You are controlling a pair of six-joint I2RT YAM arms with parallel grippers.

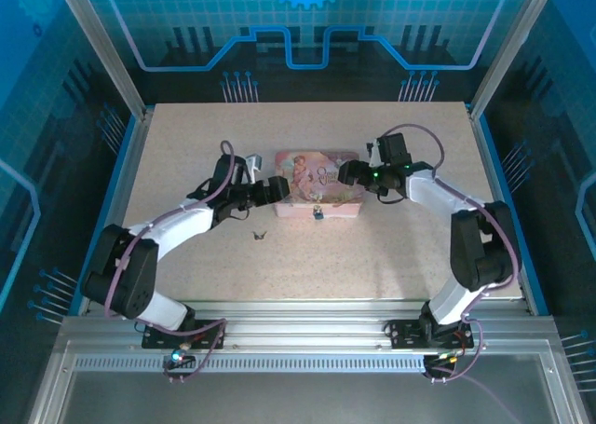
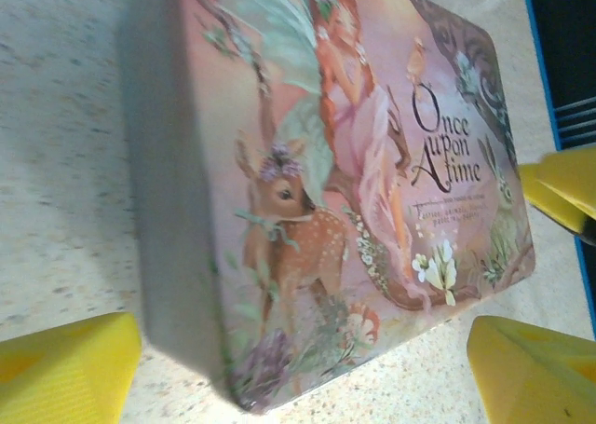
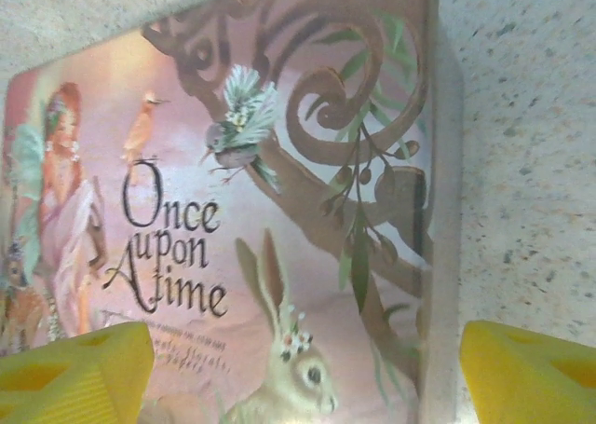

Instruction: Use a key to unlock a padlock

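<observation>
Pink glossy box, lid shut and contents hidden, lies on a speckled table, the small silvery padlock at its near side; the dark butterfly-headed key lies apart. Left gripper and right gripper flank it, yellow fingers spread.

Top external camera sat high behind the arm bases and looked down and forward over the whole worktop. Left wrist camera looked past the left hand, very close on the pink box from its left end. Right wrist camera looked past the right hand, equally close, at the right end. All three shared the box lid.
</observation>
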